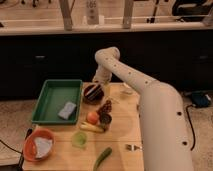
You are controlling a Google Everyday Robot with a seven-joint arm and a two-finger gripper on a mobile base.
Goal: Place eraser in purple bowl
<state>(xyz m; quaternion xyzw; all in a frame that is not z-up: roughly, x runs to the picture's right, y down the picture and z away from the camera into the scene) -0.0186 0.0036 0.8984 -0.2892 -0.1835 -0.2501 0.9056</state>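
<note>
The gripper (pixel 101 86) hangs at the end of the white arm (pixel 135 82), low over the far edge of the wooden table (pixel 120 155), right at the back rim of the purple bowl (pixel 93 93). Whether it is parted, closed or clamped on something cannot be told. The bowl is round, shallow and dark maroon, with a pale striped patch inside that may be the eraser (pixel 93 90); too small to be sure. Just in front lie a dark grape-like cluster (pixel 105 107), a round orange fruit (pixel 92 117), a dark can (pixel 105 120) and a yellowish banana (pixel 91 127). To the left sits a green plastic tray (pixel 50 97) holding a blue-grey sponge (pixel 67 110). Nearer the front stand a small green cup (pixel 79 139), an orange bowl (pixel 31 142) with white cloth (pixel 43 147), a long green vegetable (pixel 102 157) and a metal fork (pixel 131 147)
</note>
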